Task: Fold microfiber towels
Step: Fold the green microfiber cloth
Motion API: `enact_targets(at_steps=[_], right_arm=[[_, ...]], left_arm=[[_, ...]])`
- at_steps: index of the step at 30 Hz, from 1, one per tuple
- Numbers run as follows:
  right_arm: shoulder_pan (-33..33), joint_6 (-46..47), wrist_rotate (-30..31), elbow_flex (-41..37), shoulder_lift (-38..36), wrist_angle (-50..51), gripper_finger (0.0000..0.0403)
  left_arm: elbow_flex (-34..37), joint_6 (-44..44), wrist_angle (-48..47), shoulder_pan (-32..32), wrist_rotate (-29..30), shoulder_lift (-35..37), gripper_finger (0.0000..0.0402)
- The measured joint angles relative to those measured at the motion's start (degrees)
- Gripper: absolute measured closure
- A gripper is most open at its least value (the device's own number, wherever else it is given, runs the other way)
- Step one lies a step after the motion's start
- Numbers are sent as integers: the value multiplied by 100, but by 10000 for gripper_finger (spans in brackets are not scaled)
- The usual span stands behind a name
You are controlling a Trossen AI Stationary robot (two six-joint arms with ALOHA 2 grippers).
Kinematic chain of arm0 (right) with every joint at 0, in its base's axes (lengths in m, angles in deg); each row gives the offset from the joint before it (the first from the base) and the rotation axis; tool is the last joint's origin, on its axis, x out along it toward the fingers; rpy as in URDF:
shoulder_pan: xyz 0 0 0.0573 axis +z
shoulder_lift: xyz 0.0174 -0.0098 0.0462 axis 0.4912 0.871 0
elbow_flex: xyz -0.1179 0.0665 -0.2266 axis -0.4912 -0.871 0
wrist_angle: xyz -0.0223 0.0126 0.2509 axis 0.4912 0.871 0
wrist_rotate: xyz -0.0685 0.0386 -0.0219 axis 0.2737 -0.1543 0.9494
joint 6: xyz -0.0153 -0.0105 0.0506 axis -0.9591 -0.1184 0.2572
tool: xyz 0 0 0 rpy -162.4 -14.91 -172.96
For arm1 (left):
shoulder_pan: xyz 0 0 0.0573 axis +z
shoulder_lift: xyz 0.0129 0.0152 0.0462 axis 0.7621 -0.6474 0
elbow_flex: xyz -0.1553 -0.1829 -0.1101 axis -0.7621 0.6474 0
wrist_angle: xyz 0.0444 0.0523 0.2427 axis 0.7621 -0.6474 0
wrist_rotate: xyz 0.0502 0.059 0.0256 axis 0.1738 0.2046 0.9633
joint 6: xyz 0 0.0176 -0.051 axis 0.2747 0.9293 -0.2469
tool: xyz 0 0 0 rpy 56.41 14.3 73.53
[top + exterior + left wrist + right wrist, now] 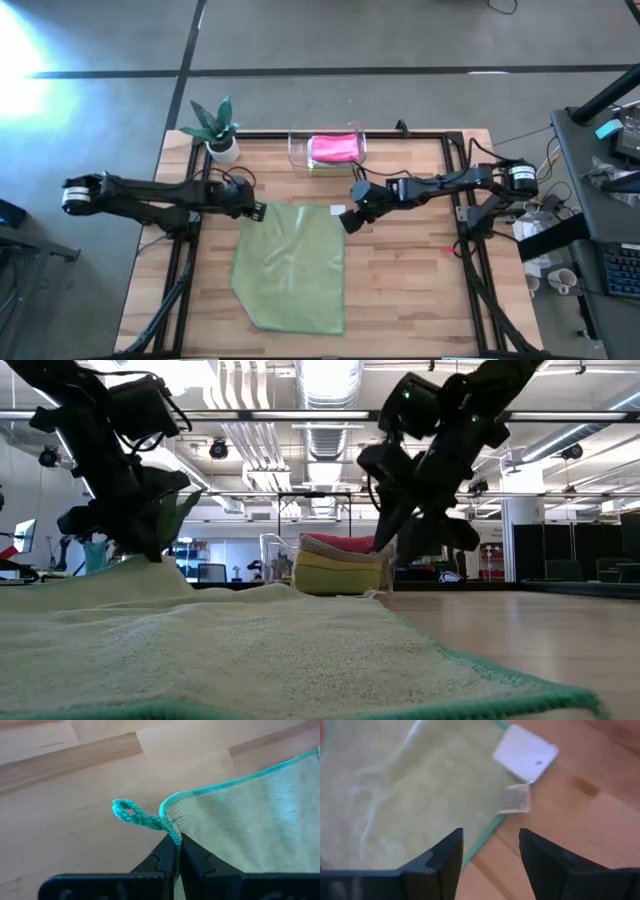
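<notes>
The sage green towel (293, 265) lies spread mid-table. The left gripper (176, 851) pinches its far-left corner; the right gripper (490, 851) hovers open over the far-right corner, so lifting now could skew the fold.

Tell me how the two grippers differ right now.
The left gripper is shut on a far corner of the sage green towel, by its hanging loop; the right gripper is open and holds nothing. The left sits at the towel's far left corner, the right above its far right corner, near the white tag. Both are over the wooden table.
</notes>
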Motion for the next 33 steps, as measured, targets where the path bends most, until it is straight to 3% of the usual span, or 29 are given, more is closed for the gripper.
enact_targets(at_steps=[11,33], right_arm=[[-118,685,45,-90,777,-637,206],[-457,929,-116,32,1659,-1995,213]], left_arm=[[1,157,-37,0,9,63,401],[1,281,-29,0,-143,38,402]])
